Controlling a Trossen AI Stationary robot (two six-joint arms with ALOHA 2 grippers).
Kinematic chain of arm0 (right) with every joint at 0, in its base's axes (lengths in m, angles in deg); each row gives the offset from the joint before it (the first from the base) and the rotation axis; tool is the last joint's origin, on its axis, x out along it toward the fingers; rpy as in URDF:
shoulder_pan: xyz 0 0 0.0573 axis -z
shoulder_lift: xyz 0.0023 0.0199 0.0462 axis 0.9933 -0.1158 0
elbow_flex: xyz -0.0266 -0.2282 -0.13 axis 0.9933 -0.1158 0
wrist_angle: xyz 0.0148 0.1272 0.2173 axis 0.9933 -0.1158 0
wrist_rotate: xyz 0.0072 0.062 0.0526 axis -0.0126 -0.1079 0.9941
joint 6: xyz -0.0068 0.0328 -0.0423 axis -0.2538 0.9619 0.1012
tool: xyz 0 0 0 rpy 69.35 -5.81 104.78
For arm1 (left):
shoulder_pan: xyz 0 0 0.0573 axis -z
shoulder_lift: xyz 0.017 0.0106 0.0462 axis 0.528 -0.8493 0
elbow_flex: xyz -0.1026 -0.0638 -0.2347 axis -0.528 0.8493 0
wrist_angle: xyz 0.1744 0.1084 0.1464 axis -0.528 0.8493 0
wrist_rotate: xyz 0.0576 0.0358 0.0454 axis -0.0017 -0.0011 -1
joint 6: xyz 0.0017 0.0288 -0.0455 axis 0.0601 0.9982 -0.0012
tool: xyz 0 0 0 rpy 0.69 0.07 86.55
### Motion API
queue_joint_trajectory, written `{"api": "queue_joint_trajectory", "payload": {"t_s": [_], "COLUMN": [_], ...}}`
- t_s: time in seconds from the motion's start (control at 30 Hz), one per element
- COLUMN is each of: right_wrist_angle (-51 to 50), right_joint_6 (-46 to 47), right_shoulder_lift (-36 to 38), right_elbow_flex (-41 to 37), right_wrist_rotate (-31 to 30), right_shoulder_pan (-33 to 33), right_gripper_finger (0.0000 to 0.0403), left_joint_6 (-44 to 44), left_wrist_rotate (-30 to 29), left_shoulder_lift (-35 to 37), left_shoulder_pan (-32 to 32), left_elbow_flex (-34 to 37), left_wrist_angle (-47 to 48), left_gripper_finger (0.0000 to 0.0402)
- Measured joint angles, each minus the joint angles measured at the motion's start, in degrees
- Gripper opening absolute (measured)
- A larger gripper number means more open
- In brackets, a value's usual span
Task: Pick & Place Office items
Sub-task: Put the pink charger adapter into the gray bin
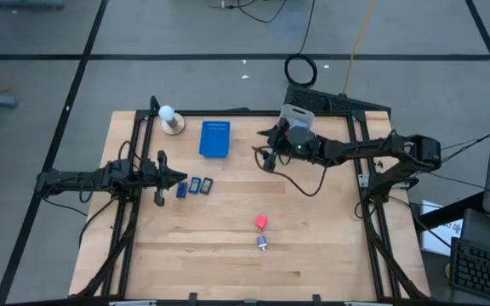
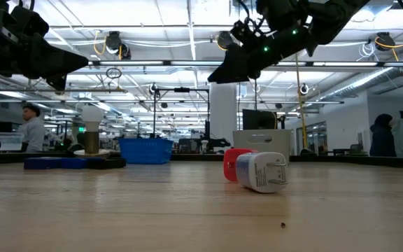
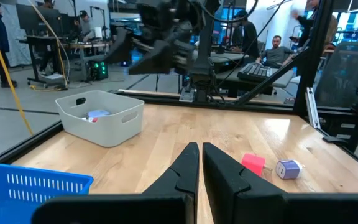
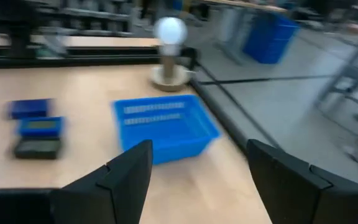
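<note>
Five items: you see all loose on the table [image 1: 313, 255]
Rectangles [image 1: 194, 186]: three, beside left gripper [image 1: 175, 179], fingers pressed together
Red block [image 1: 261, 223], light-blue bit [image 1: 262, 243]: mid-table
Right gripper [image 1: 268, 157]: spread, empty, near tray [image 1: 215, 139]
Tray: nothing placed yet

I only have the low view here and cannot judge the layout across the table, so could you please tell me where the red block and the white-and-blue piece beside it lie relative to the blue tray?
Observer: From above, the small red block lies toward the table's front, well apart from the blue plastic slotted tray at the back.
Operator: Thank you. Is the right gripper holding anything?
Observer: No; the right gripper is open and empty, raised near the tray.
Operator: And the left one?
Observer: The left gripper is shut and empty, beside three small dark-blue and grey rectangles.
</note>
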Motion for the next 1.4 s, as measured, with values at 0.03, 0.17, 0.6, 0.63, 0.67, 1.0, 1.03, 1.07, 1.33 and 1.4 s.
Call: {"api": "queue_joint_trajectory", "payload": {"t_s": [0.03,0.17,0.6,0.63,0.67,1.0,1.03,1.07,1.33,1.4], "right_wrist_angle": [0.0,0.0,-12.4,-12.9,-13.4,-20.8,-21.6,-21.7,-12.6,-7.2], "right_joint_6": [0.0,0.1,-1.1,-1.1,-1.1,3.0,3.6,4.5,9.3,8.2], "right_shoulder_lift": [0.0,0.0,7.5,8.0,8.7,14.9,15.7,16.7,27.0,28.9], "right_elbow_flex": [0.0,0.0,-0.1,-0.1,-0.1,-1.0,-1.7,-2.5,-14.0,-17.7], "right_wrist_rotate": [1.5,5.1,6.3,6.3,6.3,6.2,6.1,6.1,5.9,5.8], "right_shoulder_pan": [-0.6,-3.7,-18.5,-19.7,-21.1,-30.8,-31.3,-31.6,-32.0,-32.0], "right_gripper_finger": [0.0251,0.0251,0.0251,0.0251,0.0251,0.0251,0.0251,0.0251,0.0251,0.0251], "left_joint_6": [0.0,0.0,0.0,0.0,0.0,0.0,0.0,0.0,0.0,0.0], "left_wrist_rotate": [0.0,0.0,0.0,0.0,0.0,0.0,0.0,0.0,0.0,0.0], "left_shoulder_lift": [0.0,0.0,0.0,0.0,0.0,0.0,0.0,0.0,0.0,0.0], "left_shoulder_pan": [0.0,0.0,0.0,0.0,0.0,0.0,0.0,0.0,0.0,0.0], "left_elbow_flex": [0.0,0.0,0.0,0.0,0.0,0.0,0.0,0.0,0.0,0.0], "left_wrist_angle": [0.0,0.0,0.0,0.0,0.0,0.0,0.0,0.0,0.0,0.0], "left_gripper_finger": [0.0021,0.0021,0.0021,0.0021,0.0021,0.0021,0.0021,0.0021,0.0021,0.0021]}}
